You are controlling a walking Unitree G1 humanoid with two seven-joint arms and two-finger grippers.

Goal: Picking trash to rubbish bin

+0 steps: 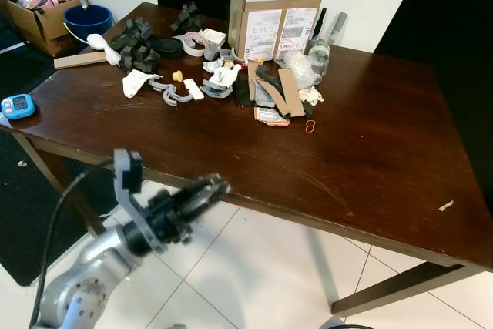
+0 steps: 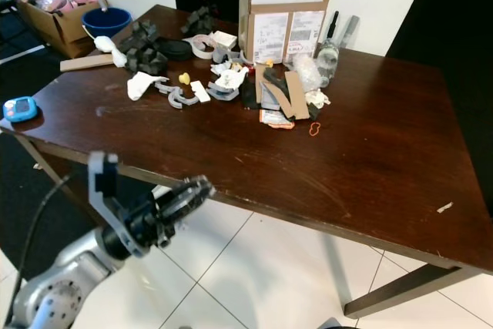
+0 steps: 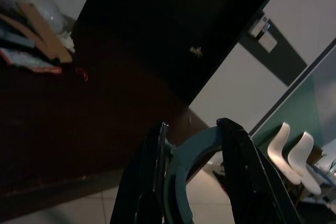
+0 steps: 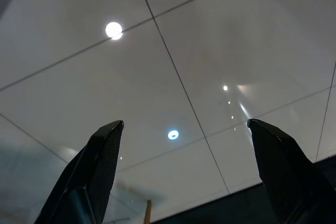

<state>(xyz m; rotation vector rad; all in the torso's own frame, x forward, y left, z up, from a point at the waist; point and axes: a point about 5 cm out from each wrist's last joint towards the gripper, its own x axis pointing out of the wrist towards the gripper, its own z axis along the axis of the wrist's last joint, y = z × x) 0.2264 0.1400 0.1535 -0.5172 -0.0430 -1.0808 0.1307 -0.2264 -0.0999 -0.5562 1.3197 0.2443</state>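
Note:
My left gripper [image 1: 218, 187] hangs in front of the near edge of the dark wooden table [image 1: 370, 152], above the level of the tabletop. It is shut on a teal curved piece [image 3: 181, 169], which sits between its two black fingers. Scattered trash [image 1: 223, 78] lies at the back of the table: grey curved pieces, white paper scraps, cardboard strips and black foam blocks. A red rubber band [image 1: 310, 125] lies beside the pile. My right gripper [image 4: 184, 129] is open, its fingers wide apart over pale floor tiles, holding nothing.
An open cardboard box [image 1: 276, 13] stands at the table's back edge. A blue bucket [image 1: 87, 19] and a carton of pink things [image 1: 42, 1] stand on the floor at the far left. A blue device [image 1: 17, 105] lies on the left corner, a white scrap [image 1: 446, 206] at the right.

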